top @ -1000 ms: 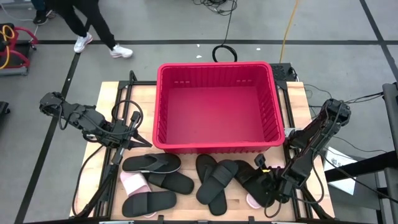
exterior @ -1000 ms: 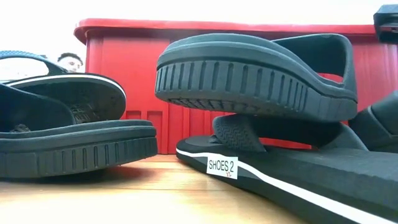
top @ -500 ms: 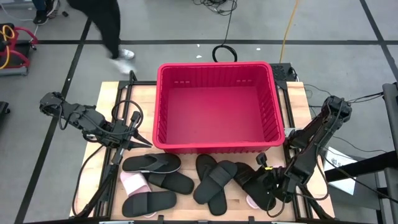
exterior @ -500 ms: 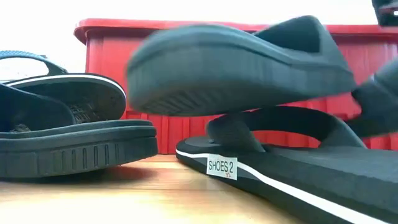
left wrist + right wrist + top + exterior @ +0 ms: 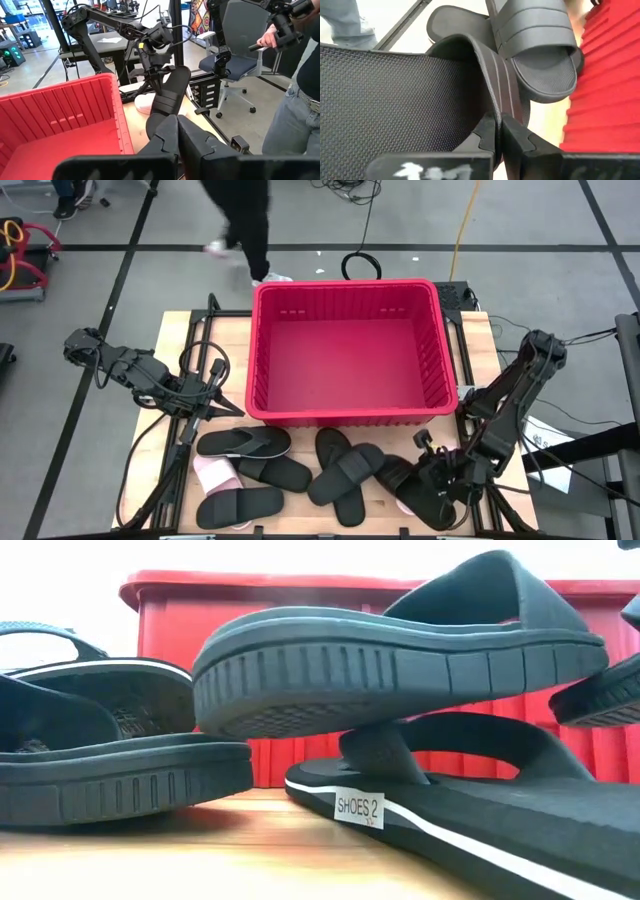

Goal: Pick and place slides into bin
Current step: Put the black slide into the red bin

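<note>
Slide [image 5: 400, 660] held tilted in right gripper, beside red bin [image 5: 160, 630].

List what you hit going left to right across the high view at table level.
Left tool → thong slide → wide-strap slide → right tool, shut on a black slide.

Likely a robotics lab — taped grey floor [image 5: 560, 240], trailing cables [image 5: 362, 220], an office chair [image 5: 239, 55], more robot arms [image 5: 107, 22] on benches
</note>
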